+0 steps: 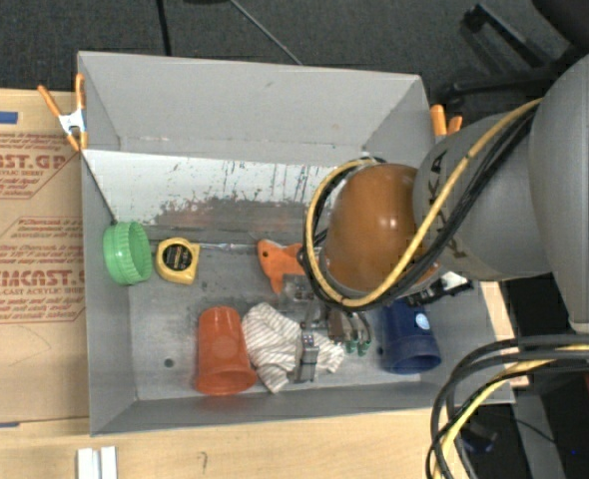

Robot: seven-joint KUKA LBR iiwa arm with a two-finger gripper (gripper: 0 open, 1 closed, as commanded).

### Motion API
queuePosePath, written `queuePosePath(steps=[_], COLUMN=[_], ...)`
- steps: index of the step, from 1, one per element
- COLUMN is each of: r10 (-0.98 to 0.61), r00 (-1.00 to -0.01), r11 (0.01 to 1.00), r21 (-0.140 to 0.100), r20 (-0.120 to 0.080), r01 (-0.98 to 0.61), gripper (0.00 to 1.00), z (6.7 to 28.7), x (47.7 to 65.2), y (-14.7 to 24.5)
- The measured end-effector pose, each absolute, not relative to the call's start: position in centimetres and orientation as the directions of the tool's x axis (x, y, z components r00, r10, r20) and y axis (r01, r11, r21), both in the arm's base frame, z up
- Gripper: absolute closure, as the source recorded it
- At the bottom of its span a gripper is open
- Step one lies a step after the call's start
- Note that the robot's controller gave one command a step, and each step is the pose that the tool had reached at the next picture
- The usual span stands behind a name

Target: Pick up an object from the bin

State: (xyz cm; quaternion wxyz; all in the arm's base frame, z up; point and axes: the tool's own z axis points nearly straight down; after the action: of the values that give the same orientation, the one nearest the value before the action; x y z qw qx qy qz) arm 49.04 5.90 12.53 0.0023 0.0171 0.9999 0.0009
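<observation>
Hanging over striped cloth (273,339), claw (308,357); grip unreadable. Scuffed grey bin (255,98) floor, orange cup (220,355) touching cloth.

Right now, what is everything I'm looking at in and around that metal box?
bin: one, grey metal, centre of the view
round cap: one, green, bin's left side
tape measure: one, yellow, just right of the cap
plastic piece: one, orange, bin's middle
orange-red cup: one, on its side, low in the bin
cloth: one, white with grey stripes, against that cup's right
blue cup: one, dark blue, bin's lower right
arm: one, grey, orange-brown wrist cover, yellow cables, from the right; jaws over the cloth
</observation>
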Motion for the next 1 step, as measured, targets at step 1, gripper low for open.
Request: queuePosePath(steps=[1], r10=[0.13], r00=[-0.992], r11=[0.992], r21=[0.001], r20=[0.0], r01=[0.13], gripper=[1.0], z=[7.53], x=[49.91], y=[5.05])
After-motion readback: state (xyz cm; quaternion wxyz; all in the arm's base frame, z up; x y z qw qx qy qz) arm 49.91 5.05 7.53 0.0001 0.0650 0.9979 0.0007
